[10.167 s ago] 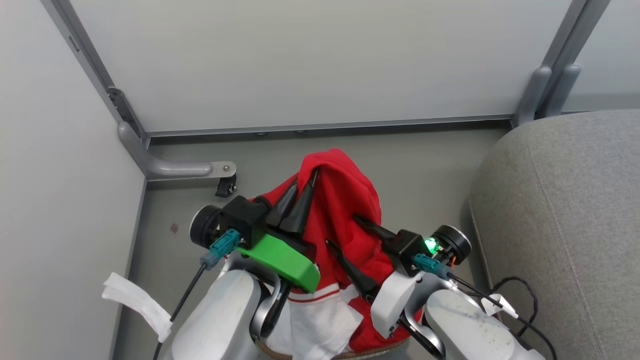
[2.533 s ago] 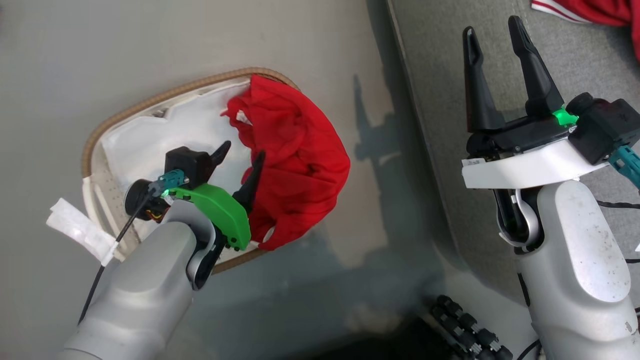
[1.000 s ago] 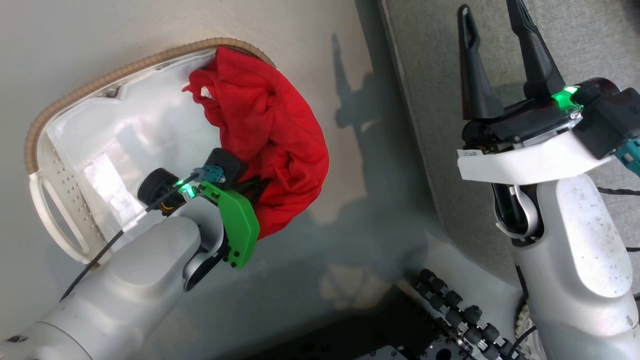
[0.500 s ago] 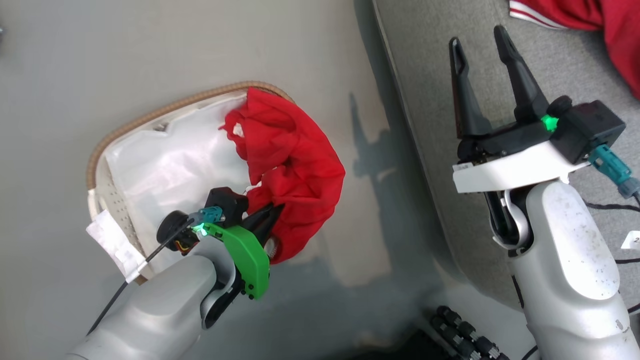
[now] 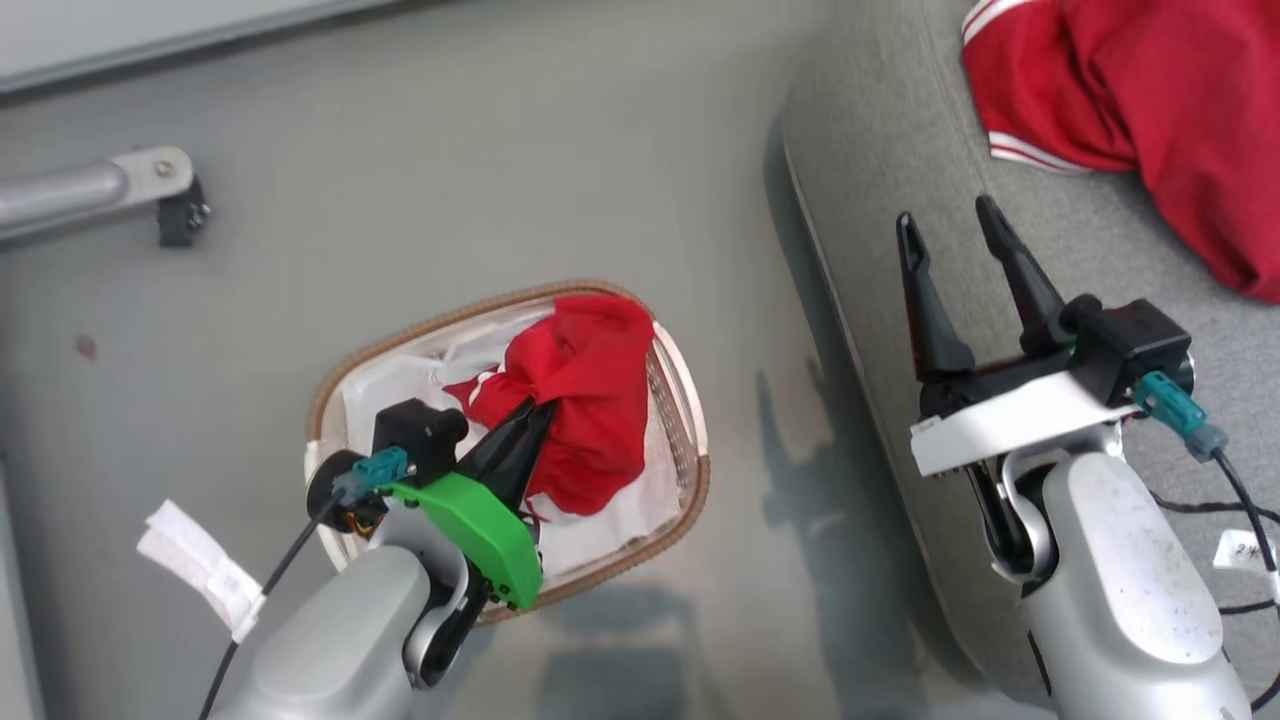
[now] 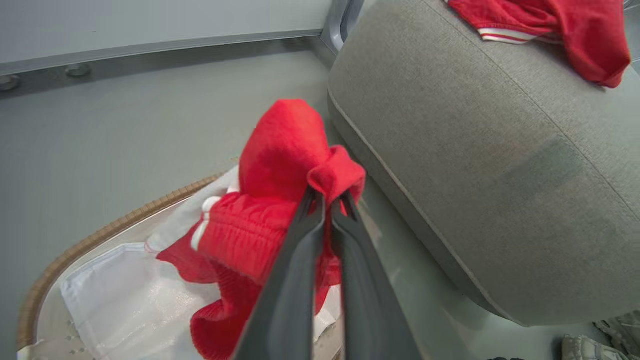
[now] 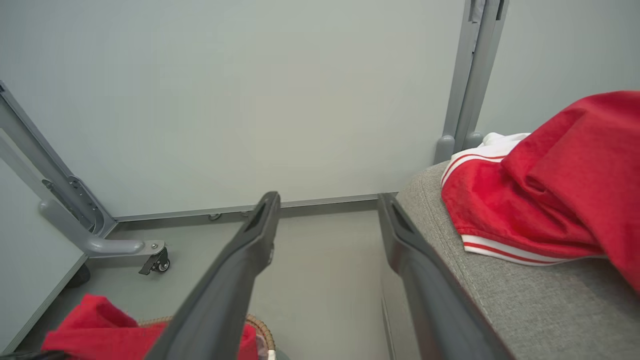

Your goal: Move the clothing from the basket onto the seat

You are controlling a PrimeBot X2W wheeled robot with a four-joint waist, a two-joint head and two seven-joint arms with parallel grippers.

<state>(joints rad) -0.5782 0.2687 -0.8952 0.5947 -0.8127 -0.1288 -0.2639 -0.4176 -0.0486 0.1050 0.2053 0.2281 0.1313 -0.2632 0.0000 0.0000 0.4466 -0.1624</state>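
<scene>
The left gripper (image 6: 327, 197) is closed on a fold of the clothing (image 6: 280, 150), a red bunch raised over the basket (image 5: 690, 490) with its lower folds down by the white liner (image 5: 600, 530). The seat (image 5: 880, 150) lies to the robot's right of that grip and looks higher, so the carry probably has to clear its rounded edge. The right gripper (image 5: 945, 225) hovers open and empty over that edge. The left wrist view shows the pinch itself, and the head view shows another red garment (image 5: 1130, 110) on the seat.
</scene>
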